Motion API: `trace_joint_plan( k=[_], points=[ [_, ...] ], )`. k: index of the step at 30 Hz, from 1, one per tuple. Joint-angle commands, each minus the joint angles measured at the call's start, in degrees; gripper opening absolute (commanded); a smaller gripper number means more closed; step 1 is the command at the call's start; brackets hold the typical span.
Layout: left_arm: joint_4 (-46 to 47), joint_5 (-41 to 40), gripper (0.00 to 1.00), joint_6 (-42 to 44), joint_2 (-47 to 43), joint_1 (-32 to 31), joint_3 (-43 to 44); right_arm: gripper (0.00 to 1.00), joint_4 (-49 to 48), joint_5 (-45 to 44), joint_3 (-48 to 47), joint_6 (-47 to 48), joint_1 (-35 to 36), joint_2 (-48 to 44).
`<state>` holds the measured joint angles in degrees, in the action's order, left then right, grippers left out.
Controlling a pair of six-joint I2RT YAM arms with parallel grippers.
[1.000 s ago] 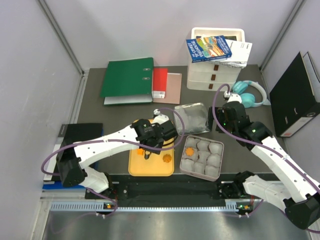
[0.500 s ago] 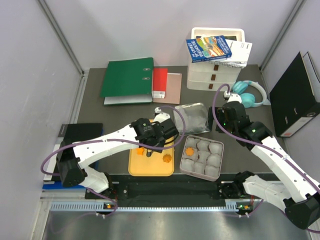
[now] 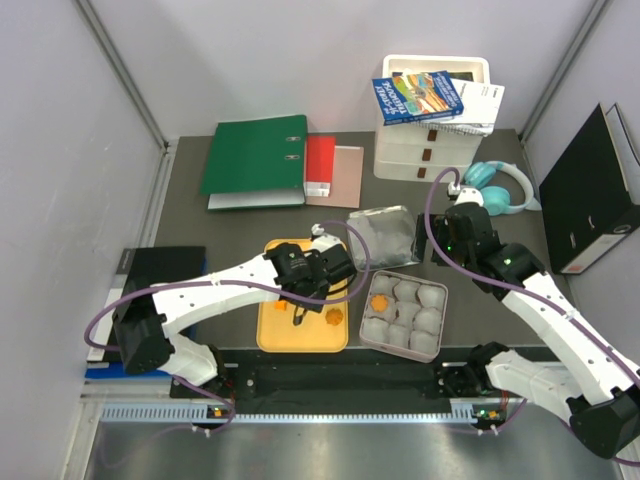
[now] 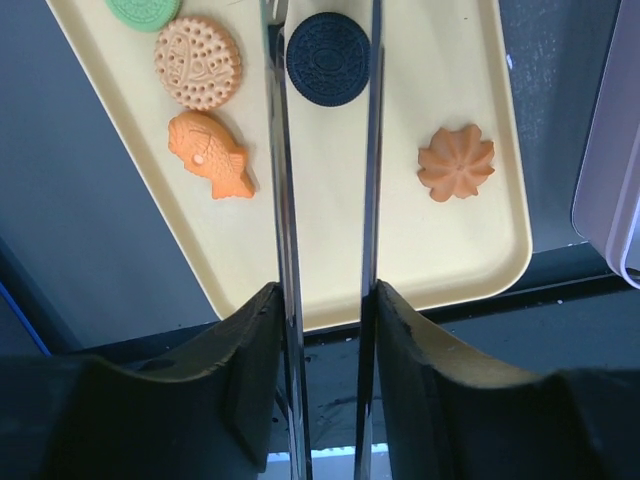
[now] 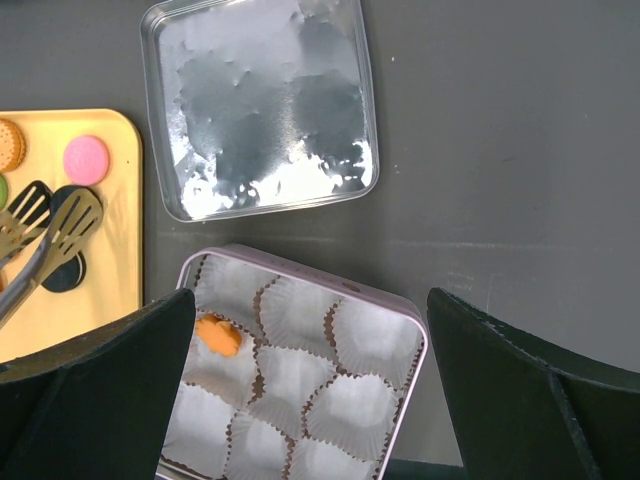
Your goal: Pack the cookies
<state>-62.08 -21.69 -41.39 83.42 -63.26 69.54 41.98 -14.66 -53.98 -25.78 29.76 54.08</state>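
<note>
So, your left gripper was clamped on a pair of metal tongs, its fingers pressing the 2 arms from outside. It held nothing else. It hung over the near half of the yellow tray, with the tongs reaching away from it toward the tray's far edge.

The black cookie lay flat on the tray between the 2 blades, out near their tips and straight ahead of the gripper along the tongs' long axis. The blades flanked it closely on either side. Whether they touched it, or had come down to its level, you could not tell from the wrist view. A green cookie, a round dotted one and a fish-shaped one sat on the tray to the left of the tongs. A flower-shaped one sat to their right.

Your right gripper stood wide and empty, well off the tray's right side, above the box of paper cups beside the tray. 1 orange cookie already lay in the cup nearest the tray.

By my reading the left arm was the nearer one. The pick called for a squeeze across the cookie's width and then a carry rightward off the tray.
</note>
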Motion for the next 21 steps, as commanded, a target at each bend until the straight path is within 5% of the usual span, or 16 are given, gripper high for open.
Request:
trace_joint_plan(
  k=[1,9,15,21],
  points=[
    [2.0,0.2,0.41,0.8,-0.4,0.0,-0.1,0.99,-1.7,0.1,-0.3,-0.6,0.5,0.3],
    [-2.1,-2.7,0.32,1.2,-1.2,0.1,2.1,0.99,-2.1,0.2,-0.4,-0.7,0.5,0.6],
    [-7.6,-11.7,0.30,3.9,-1.3,-0.5,14.0,0.99,-2.6,0.4,-0.6,-0.6,0.5,1.0],
    [-6.3,-7.6,0.29,9.0,0.7,-3.6,23.4,0.99,-2.4,0.0,-1.0,-0.5,0.5,1.2]
  ],
)
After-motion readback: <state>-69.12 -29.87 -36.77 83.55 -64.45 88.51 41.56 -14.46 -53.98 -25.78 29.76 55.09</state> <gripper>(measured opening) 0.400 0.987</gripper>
